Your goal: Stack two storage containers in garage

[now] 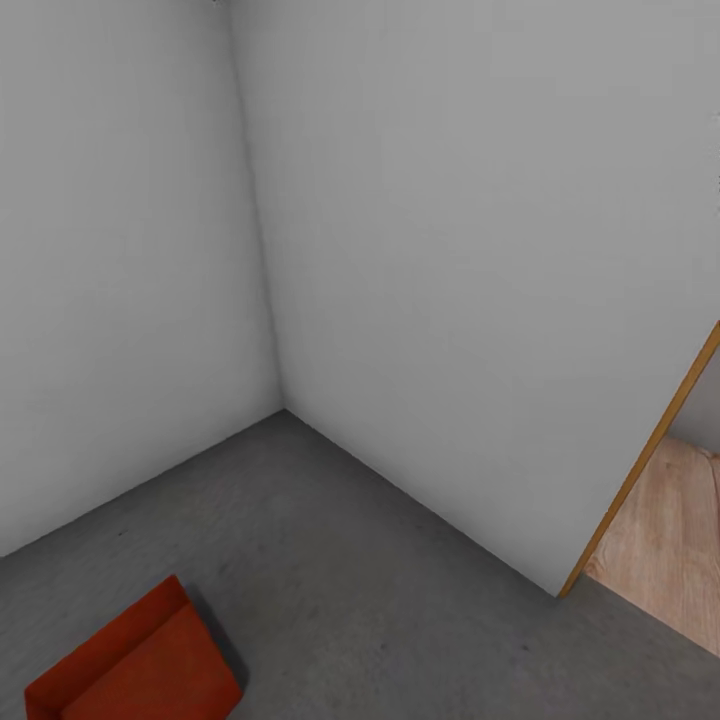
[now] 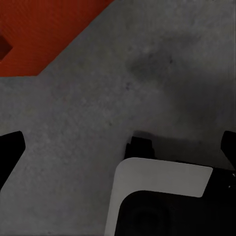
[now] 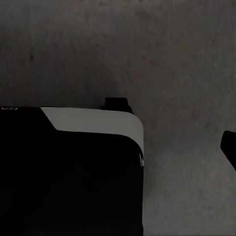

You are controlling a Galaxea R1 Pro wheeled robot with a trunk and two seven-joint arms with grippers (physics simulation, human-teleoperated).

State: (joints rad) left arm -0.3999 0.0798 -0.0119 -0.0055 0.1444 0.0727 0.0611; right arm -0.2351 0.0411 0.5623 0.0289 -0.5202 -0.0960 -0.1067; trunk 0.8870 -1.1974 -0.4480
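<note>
One storage container (image 1: 135, 665), red-orange and lidless, sits on the dark grey floor (image 1: 380, 590) near the corner of two plain white walls (image 1: 440, 280); my left wrist camera shows part of it (image 2: 44, 34). A wood-trimmed doorway (image 1: 650, 450) opens onto light plank flooring (image 1: 670, 560). My left fingertips (image 2: 10, 150) stand wide apart over bare floor, holding nothing. Right gripper state: open, holding nothing.

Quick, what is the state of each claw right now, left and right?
Left claw: open, holding nothing; the red container lies apart on the grey floor.
Right claw: open, holding nothing.
</note>
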